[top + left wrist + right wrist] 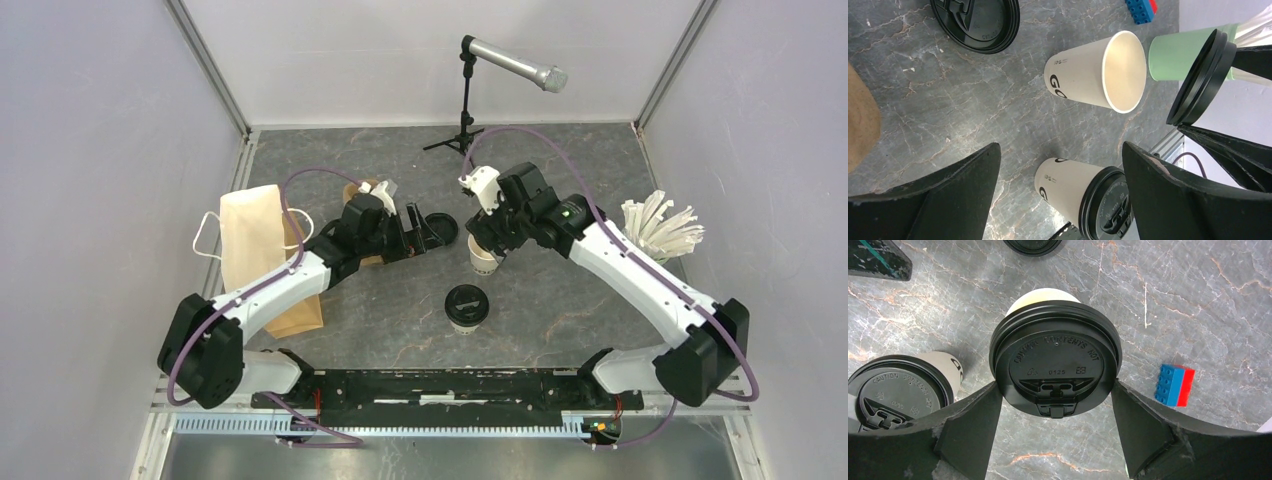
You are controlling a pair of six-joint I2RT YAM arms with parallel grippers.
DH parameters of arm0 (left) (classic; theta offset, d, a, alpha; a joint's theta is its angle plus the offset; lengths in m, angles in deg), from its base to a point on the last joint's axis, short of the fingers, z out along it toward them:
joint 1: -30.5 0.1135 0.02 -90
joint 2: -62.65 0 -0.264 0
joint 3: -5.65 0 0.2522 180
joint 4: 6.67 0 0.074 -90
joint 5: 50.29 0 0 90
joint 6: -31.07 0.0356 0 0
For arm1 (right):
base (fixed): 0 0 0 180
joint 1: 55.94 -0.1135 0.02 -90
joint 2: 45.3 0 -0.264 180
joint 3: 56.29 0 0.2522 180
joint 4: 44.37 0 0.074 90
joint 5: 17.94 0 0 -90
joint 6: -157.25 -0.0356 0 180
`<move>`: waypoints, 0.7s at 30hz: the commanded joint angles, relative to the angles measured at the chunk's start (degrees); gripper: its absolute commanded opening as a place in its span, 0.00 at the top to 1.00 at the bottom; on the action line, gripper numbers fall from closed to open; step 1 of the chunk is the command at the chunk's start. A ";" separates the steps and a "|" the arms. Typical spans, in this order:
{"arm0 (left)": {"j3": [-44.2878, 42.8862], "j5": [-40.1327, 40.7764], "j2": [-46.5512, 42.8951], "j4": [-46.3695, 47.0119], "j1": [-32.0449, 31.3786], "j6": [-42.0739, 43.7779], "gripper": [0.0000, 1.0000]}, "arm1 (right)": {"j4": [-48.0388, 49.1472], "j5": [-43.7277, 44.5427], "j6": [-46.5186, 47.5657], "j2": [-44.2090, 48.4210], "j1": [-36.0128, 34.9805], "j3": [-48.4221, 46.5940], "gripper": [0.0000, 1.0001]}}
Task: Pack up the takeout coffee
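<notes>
Nearest us, the right gripper (pixel 1055 405): jaws pinch a black lid (pixel 1055 357) by its edges. Left gripper (pixel 1060 150) is spread, empty, farther off. The open cup (pixel 1044 294) stands upright just under the lid, its rim peeking out toward frame top; we judge it not seated. The lidded cup (pixel 898 395) is at lower left.

Two white cups (pixel 1088 72) (pixel 1063 182), three black lids (pixel 975 20) (pixel 1200 80) (pixel 1108 205), one green cup (pixel 1173 55), one bag (pixel 262 245).
</notes>
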 commanded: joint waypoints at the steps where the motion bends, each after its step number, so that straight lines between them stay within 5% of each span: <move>1: 1.30 1.40 0.88 7.56 0.32 -1.06 0.05 | -3.19 -1.04 1.10 -2.65 0.04 -5.88 0.15; 21: 4.10 2.64 2.73 11.19 0.97 -3.22 0.08 | -11.14 2.06 1.81 -13.89 0.06 -13.80 0.12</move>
